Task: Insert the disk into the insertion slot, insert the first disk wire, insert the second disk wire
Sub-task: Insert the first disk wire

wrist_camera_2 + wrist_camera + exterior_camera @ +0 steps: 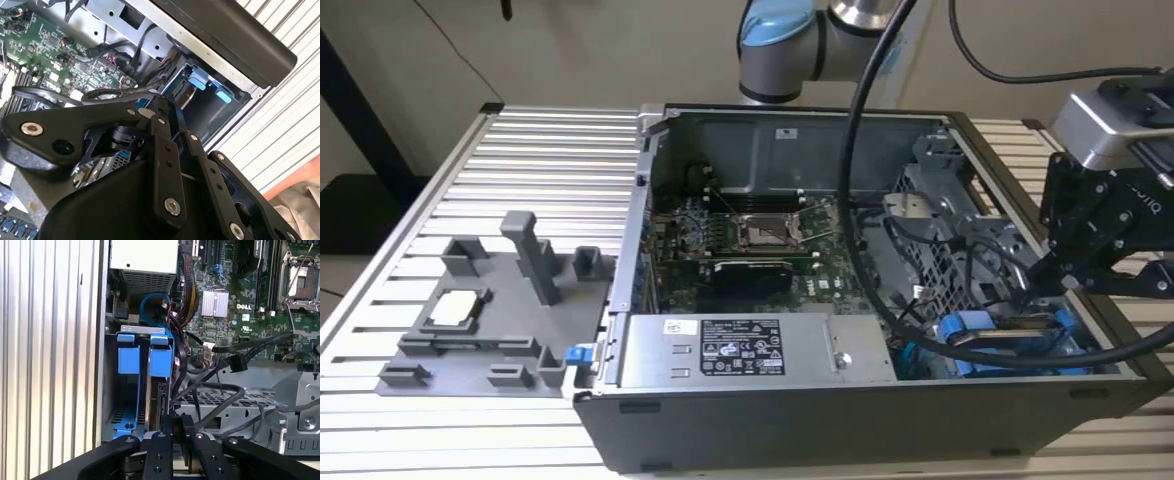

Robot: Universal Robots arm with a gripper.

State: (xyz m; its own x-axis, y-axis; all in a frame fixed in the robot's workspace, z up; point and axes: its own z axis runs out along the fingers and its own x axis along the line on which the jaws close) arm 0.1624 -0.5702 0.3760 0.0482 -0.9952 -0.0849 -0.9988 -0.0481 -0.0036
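Observation:
The disk [161,399], silver-grey in a bright blue carrier frame [160,356], stands on edge in the insertion slot [111,390] at the case's corner, on the exterior view's right. My gripper [177,427] is right at the disk's outer end, its black fingers [161,450] closed on a black wire's connector. In the exterior view the gripper [1030,290] hangs just above the blue-framed disk [1014,338]. The second wrist view has the gripper [155,107] at the bay's mouth, blue tabs [222,95] beyond it. A loose black wire ends in a connector [239,362] beside the bay.
A second blue carrier [128,360] sits beside the disk's. The perforated metal cage [235,405] and a tangle of cables border the bay. The grey power supply box [734,350] and the motherboard [747,240] lie further in. A grey fixture [480,310] stands on the slatted table.

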